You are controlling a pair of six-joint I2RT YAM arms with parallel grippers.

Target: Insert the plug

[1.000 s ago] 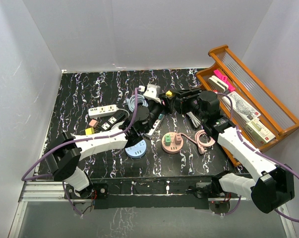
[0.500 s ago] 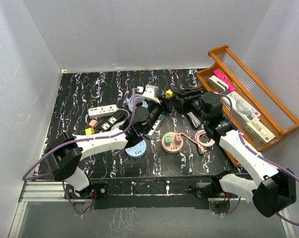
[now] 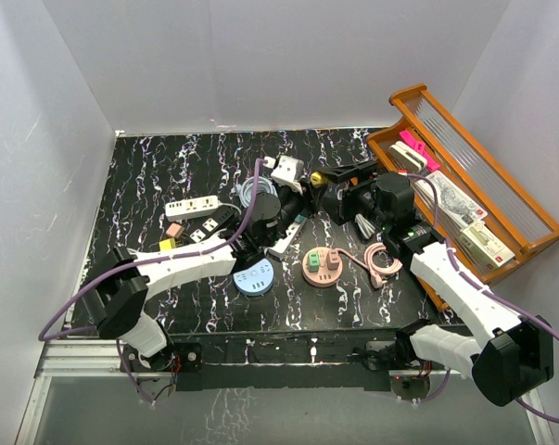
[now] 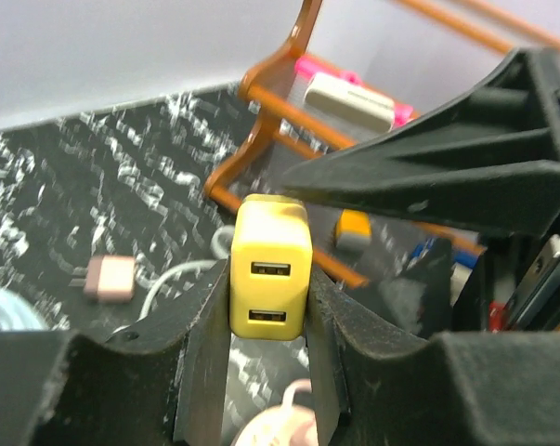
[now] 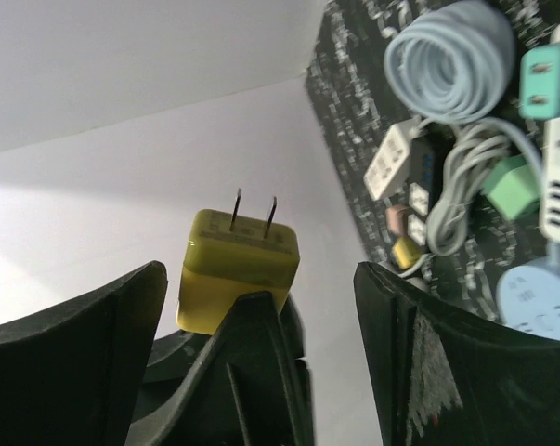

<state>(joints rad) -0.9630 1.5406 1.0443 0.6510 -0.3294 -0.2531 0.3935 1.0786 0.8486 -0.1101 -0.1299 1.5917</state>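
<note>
The small yellow plastic cube charger [image 4: 270,279] shows only its socket face in the left wrist view; its prongs point away, unseen. At twelve o'clock there, the orange wooden rack [image 4: 252,93] runs off the frame. From the right wrist, the charger's lower half sits behind the left gripper [image 5: 261,339], and the pale blue round power strip [image 5: 540,297] is clipped at four o'clock. Overhead, the charger is small but visible between the grippers.

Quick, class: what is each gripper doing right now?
Left gripper: closed on the yellow USB charger plug.
Right gripper: open, holding nothing.
</note>
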